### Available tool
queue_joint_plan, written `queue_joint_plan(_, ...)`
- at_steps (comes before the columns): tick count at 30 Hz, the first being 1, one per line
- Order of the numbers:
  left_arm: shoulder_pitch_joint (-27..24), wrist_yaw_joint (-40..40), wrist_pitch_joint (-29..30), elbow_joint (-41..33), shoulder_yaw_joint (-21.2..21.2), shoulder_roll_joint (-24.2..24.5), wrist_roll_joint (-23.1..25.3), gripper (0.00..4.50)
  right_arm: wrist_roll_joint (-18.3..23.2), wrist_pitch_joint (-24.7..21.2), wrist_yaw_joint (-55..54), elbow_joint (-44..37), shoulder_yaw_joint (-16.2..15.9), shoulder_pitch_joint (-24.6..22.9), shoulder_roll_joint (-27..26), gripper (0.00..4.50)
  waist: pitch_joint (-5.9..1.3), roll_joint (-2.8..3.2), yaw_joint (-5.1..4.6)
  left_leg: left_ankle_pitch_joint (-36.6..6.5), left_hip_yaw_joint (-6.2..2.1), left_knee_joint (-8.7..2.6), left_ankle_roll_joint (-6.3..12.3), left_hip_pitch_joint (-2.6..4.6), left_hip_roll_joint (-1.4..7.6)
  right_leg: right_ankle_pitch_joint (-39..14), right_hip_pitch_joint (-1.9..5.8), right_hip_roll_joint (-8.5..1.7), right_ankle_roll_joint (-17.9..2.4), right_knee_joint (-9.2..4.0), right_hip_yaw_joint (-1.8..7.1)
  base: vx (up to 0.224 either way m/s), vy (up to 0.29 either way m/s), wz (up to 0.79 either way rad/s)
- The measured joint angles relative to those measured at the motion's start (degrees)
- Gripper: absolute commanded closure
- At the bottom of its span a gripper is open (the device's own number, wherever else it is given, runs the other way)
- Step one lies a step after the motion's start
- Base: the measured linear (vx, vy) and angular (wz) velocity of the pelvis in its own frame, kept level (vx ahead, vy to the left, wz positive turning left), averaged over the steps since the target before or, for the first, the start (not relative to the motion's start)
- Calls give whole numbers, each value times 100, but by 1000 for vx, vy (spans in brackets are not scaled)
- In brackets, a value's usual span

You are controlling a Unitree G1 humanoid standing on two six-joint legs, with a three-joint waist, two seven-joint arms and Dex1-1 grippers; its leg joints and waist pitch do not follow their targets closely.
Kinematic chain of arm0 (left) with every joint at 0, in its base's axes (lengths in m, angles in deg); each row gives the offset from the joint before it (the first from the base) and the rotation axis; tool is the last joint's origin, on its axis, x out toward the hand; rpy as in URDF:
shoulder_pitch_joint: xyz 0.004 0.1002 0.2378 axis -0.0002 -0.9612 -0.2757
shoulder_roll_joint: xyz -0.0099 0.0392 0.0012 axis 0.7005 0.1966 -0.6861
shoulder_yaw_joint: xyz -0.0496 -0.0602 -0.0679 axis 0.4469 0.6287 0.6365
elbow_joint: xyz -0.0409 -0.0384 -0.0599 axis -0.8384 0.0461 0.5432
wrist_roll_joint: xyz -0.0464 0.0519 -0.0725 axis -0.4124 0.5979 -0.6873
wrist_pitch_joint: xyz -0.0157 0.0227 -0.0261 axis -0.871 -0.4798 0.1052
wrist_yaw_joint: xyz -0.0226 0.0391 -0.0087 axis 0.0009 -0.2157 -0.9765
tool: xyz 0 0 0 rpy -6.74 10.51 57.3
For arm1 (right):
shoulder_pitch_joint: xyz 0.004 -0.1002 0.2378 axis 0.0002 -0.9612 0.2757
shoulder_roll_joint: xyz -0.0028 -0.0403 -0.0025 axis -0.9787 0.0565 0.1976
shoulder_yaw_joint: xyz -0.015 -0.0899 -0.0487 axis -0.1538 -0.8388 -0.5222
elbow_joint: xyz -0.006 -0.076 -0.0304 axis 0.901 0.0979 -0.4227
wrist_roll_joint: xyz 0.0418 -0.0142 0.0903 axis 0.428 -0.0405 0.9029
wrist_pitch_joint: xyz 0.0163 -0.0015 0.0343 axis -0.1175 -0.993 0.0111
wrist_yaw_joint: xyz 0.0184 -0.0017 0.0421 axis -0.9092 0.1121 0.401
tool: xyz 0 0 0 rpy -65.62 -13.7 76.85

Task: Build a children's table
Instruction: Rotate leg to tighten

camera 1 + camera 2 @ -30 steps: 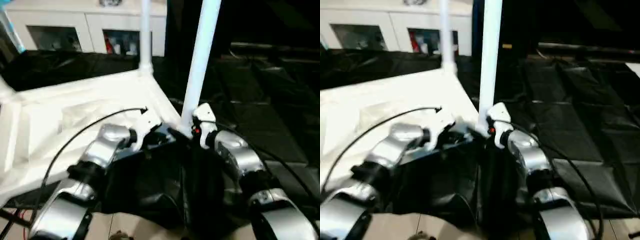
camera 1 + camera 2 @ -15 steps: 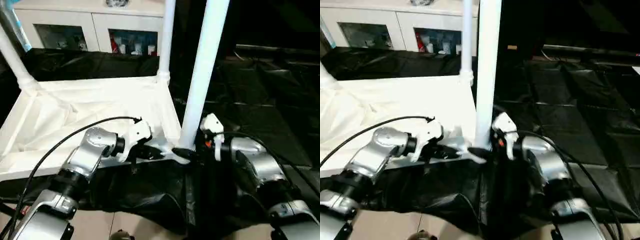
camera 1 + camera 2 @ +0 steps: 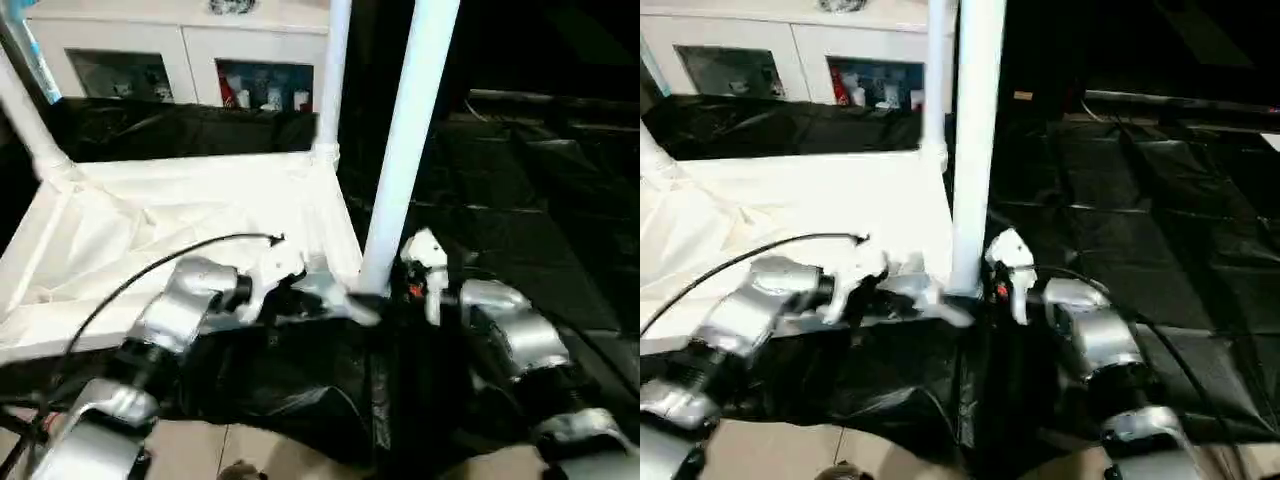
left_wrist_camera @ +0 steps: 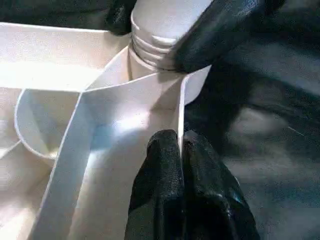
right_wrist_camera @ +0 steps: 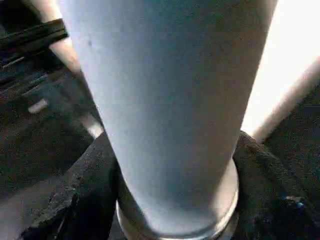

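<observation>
your children's table [image 3: 190, 215] lies upside down on the black sheeting [image 3: 1160, 200], ribbed underside up, so the corner sockets face up to take legs; 3 legs show standing from its corners, with the near leg [image 3: 405, 150] rising from the corner closest to you, a far leg [image 3: 333, 70] behind it, and another at the far left corner [image 3: 25, 110]. in the left wrist view the near leg's threaded base [image 4: 150, 47] sits at the socket with thread rings still showing, so you can judge it not yet fully screwed home. your left gripper [image 4: 181, 165] is pinched closed on the thin rim wall of the tabletop just beside that socket, most likely to keep the top from turning or sliding while the leg is worked. your right gripper [image 5: 170, 165] sits around the bottom of the near leg with a black finger [image 5: 75, 200] on each side; the jaws stand about the leg's width apart, but you cannot tell whether they press firmly on it. behind the table stands a white cabinet [image 3: 180, 60] with glass doors and small coloured items inside. no brand, label or writing can be read anywhere.
</observation>
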Motion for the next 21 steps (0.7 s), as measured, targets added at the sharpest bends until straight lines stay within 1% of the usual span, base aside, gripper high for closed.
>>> queue_joint_plan(2,114,-371,66,166,16,-195,72,450,-91,-1,-549,194,124,127,-174,177,-3,-2,-48,0,0,-1,0,4,-2,0,5,-2,1,-1,0,0,0,0)
queue_joint_plan(4,244,-656,102,372,53,-324,91,450,-118,1,-1076,370,235,238,-387,178,-3,-1,-67,0,-1,-5,0,5,-1,1,4,-2,1,0,-2,0,0,0)
queue_joint_plan(11,716,-1692,233,1050,201,-909,230,450,-284,38,-2964,824,585,625,-1036,178,-4,0,-69,-2,0,-18,-1,-2,-3,0,-3,-2,2,-7,-1,0,0,0)
queue_joint_plan(13,725,-1788,233,1072,218,-950,247,450,-347,131,-3131,901,589,668,-1099,178,-5,1,-67,-2,1,-26,-1,-1,-4,-2,-4,-2,5,-9,-1,0,0,0)
queue_joint_plan(14,728,-1810,232,1079,220,-958,249,450,-390,214,-3168,955,589,676,-1121,143,-5,2,-67,-2,1,-29,-1,0,-4,-3,-4,-2,6,-9,-2,0,0,0)
queue_joint_plan(15,728,-1811,232,1079,221,-958,250,450,-393,249,-3169,973,589,676,-1125,143,-5,2,-67,-2,1,-29,-1,0,-4,-3,-4,-2,6,-9,-2,0,0,0)
queue_joint_plan(16,727,-1809,230,1078,221,-958,250,450,-389,273,-3163,972,603,675,-1135,109,-5,2,-67,-2,1,-29,-1,0,-4,-3,-4,-2,6,-9,-1,0,0,0)
queue_joint_plan(18,726,-1786,213,1077,220,-950,260,450,-386,304,-3091,973,608,663,-1146,100,-5,2,-67,-2,2,-27,0,-1,-4,-3,-4,-2,6,-8,-1,0,0,0)
queue_joint_plan(21,699,-1657,191,1039,224,-889,261,450,-358,302,-2881,968,609,661,-1129,64,-3,-2,-74,-2,2,-28,0,-1,-3,-3,-4,-2,6,-7,-1,0,0,0)
